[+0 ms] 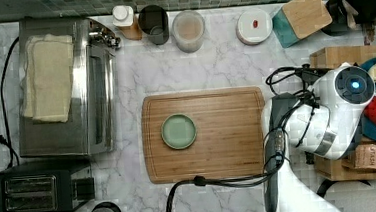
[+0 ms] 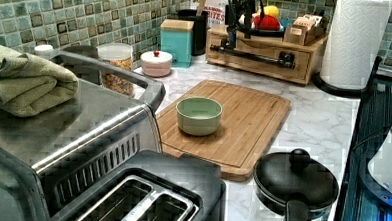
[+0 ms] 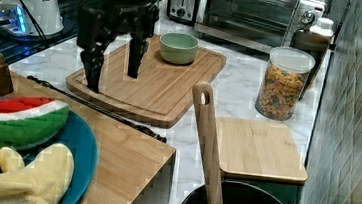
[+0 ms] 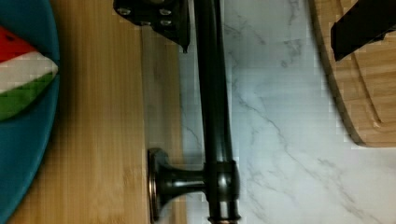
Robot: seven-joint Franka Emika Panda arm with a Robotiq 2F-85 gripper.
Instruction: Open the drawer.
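Jaws are wide apart, nothing in them. The gripper hangs just above the handle, w/ one finger on each side of the bar. The drawer looks shut, right by the cutting board. Grab & pull not done yet.

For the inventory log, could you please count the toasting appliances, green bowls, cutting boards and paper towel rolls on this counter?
Toasting appliances: 2, toaster oven and toaster
Green bowl: 1
Cutting board: 1
Paper towel roll: 1
Total: 5
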